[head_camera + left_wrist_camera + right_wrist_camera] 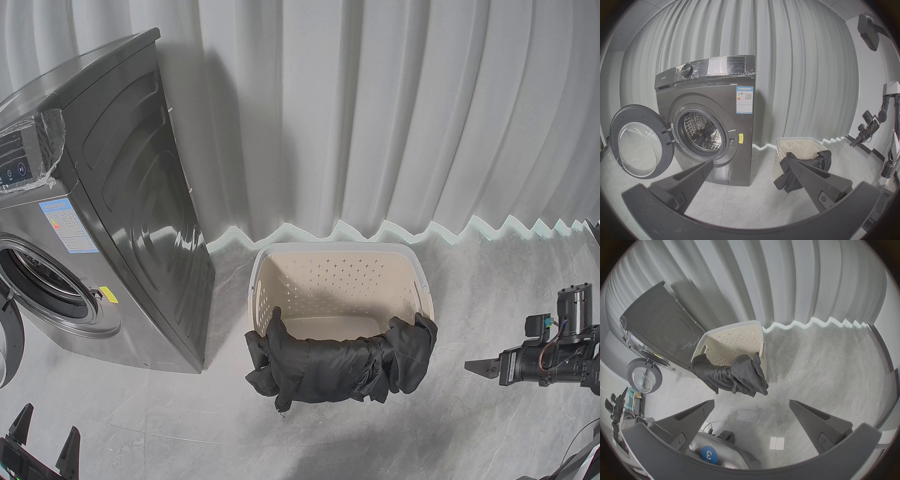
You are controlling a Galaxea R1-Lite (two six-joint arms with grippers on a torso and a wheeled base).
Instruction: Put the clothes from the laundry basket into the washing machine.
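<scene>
left gripper (751, 164) and right gripper (751, 405) both hold their fingers wide, empty. likely best to pinch the dark garment (331, 369) at its thick bunch on the basket (337, 246) rim.

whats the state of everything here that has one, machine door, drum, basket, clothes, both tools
washing machine door, swung wide open
drum, no clothes visible inside
laundry basket, upright, bottom bare
dark garment, draped over the basket's near rim, partly hanging outside
left tool, open, holding nothing
right tool, open, holding nothing
</scene>
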